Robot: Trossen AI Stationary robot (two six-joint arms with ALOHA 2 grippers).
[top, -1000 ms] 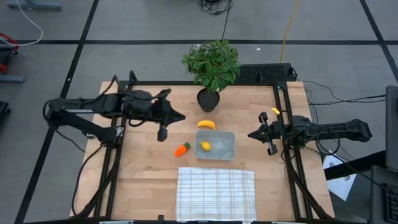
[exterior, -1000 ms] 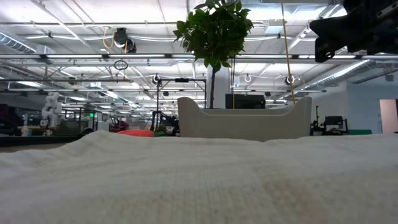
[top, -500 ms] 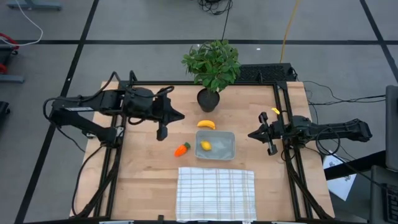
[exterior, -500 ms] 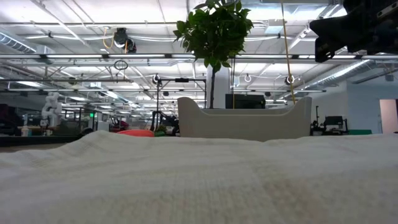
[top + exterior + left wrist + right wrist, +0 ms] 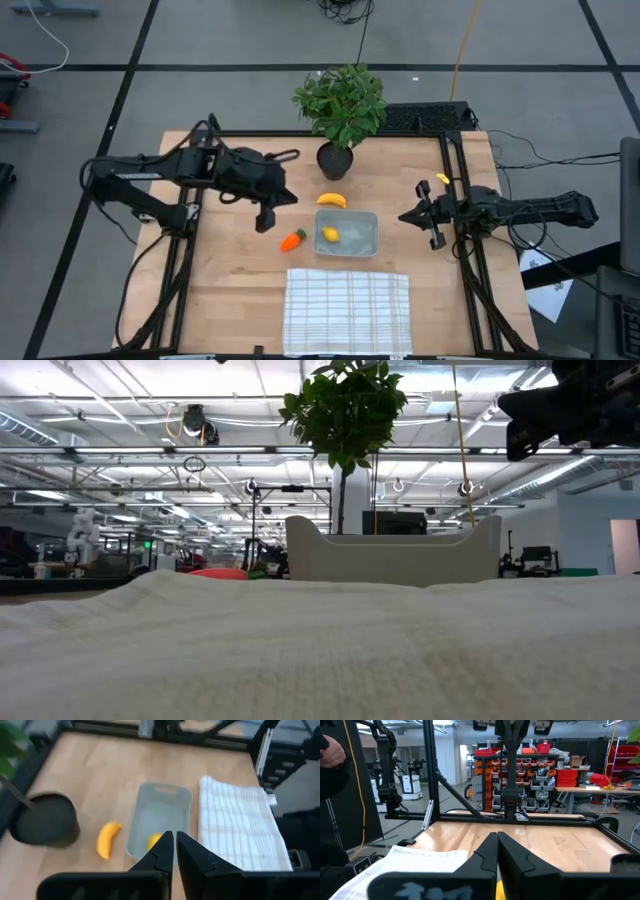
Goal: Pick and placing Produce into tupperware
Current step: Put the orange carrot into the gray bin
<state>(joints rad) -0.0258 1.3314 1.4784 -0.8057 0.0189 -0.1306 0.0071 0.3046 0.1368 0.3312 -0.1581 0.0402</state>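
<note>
Over the small orange toy carrot (image 5: 292,240), the left claw (image 5: 264,217) had swung closer, pinched shut and empty, so carrot's next I guess.

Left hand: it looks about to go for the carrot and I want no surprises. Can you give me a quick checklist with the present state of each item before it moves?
1. Left hand free to grasp: not ok; fingers shut with nothing between them, so it must open first.
2. Carrot reachable: ok; it lies on the bare wood just left of the tupperware, close to the left hand.
3. Tupperware has room: ok; only the lemon lies in it.
4. Banana out of the way: ok; it lies between the tupperware and the plant pot, apart from the carrot.
5. Right hand clear: ok; shut, waiting to the right of the tupperware.
</note>
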